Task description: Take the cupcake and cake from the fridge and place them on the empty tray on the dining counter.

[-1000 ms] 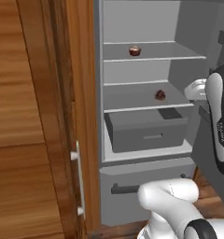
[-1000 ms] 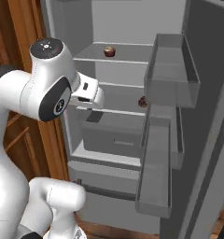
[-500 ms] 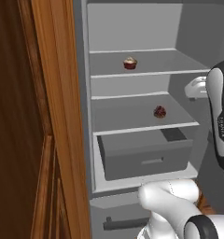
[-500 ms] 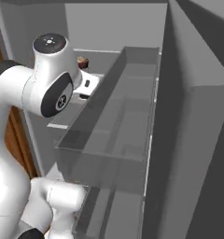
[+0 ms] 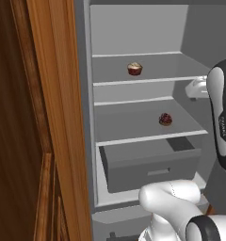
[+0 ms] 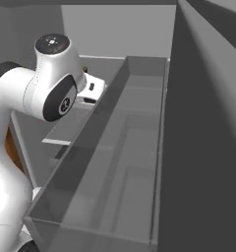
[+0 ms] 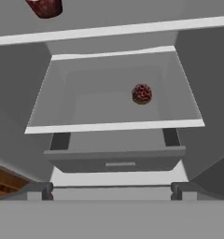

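The fridge (image 5: pixel 138 122) stands open in front of the robot, its pale grey inside showing two thin shelves above a grey drawer (image 5: pixel 150 162) that is pulled part way out. The cupcake (image 5: pixel 134 68), dark red wrapper under a pale cream top, sits on the upper shelf toward the back; in the hand view only its lower edge shows at the top left. On the shelf below, nearer the right wall, sits a small dark red, bumpy round piece, which I take to be the cake (image 5: pixel 165 119); it lies almost dead ahead of the hand camera (image 7: pixel 142 94). The gripper (image 7: pixel 111 190) hangs outside the fridge well above the drawer, its two fingertips (image 7: pixel 39 190) spread as wide as they go and nothing between them. The step in hand looks like the first reach into the fridge, with neither sweet yet picked up. To do it well, the hand should enter between the two shelves, keeping level so the wrist clears the shelf above. Both sweets are much smaller than the pincer, so the fingers should straddle the chosen one squarely and low, close slowly, and avoid nudging it toward the back wall. In the right base view a door bin (image 6: pixel 115 172) stands close beside the arm, so the elbow needs room on that side when swinging out.
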Tool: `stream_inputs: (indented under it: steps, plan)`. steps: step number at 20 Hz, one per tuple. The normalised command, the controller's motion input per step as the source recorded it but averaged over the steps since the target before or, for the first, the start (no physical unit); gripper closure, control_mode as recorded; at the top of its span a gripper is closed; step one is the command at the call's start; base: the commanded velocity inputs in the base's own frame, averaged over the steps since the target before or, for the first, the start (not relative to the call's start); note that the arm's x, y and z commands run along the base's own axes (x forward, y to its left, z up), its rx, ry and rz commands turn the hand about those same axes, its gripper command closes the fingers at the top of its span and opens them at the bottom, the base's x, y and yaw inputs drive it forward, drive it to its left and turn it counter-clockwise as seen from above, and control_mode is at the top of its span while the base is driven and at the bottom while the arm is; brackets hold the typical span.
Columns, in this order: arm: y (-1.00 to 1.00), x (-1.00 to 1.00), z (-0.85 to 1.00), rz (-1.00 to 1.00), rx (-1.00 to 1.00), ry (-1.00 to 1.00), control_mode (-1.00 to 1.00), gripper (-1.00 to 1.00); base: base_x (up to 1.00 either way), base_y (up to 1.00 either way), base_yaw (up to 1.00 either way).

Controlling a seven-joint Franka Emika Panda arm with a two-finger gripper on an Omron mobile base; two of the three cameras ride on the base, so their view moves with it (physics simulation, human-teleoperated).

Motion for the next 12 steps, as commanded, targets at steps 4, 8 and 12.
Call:
stream_inputs:
  steps: [4,8,12]
  plan:
    - [0.0,0.0,0.0,0.0,0.0,0.0,1.0,-1.0,0.54,0.59,0.41]
    - [0.0,0.0,0.0,0.0,0.0,0.0,1.0,-1.0,0.55,0.11,0.44]
    - [0.0,0.0,0.0,0.0,0.0,0.0,1.0,-1.0,0.92,-0.02,-0.01]
